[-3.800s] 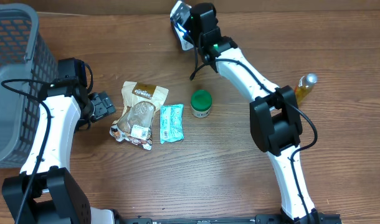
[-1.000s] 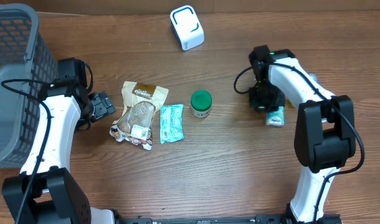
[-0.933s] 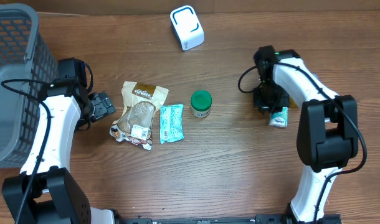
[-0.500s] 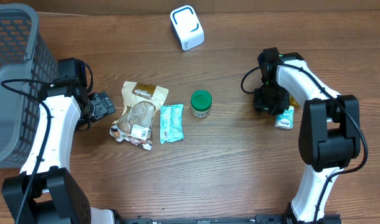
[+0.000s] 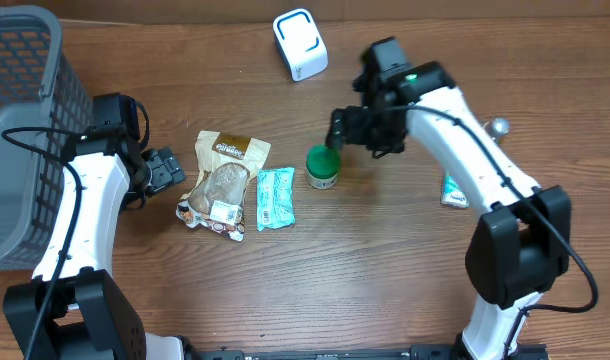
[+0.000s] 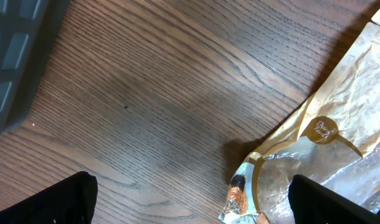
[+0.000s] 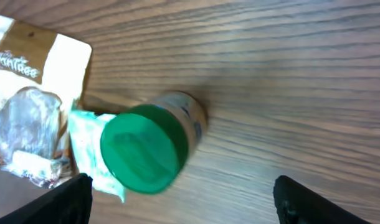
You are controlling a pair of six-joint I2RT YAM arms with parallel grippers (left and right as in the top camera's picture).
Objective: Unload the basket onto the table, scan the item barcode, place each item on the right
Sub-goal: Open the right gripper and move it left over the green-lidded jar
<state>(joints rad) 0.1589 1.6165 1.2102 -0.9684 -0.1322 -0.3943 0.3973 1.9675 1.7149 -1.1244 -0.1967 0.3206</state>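
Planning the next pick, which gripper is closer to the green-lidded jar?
Right. The right gripper hangs close beside the green-lidded jar; the left gripper is far off, past the teal packet and snack bag.

The bench (image 5: 315,290) is brown wood with a visible grain and a matt finish. The jar (image 7: 190,117) has a smooth green plastic lid (image 7: 144,149) with a slight sheen. The pouch (image 5: 231,152) is matt brown paper with a glossy, crinkled clear window. The teal packet (image 5: 275,198) is shiny film. The basket (image 5: 25,60) is matt grey plastic mesh, and the scanner (image 5: 300,44) is smooth white plastic.
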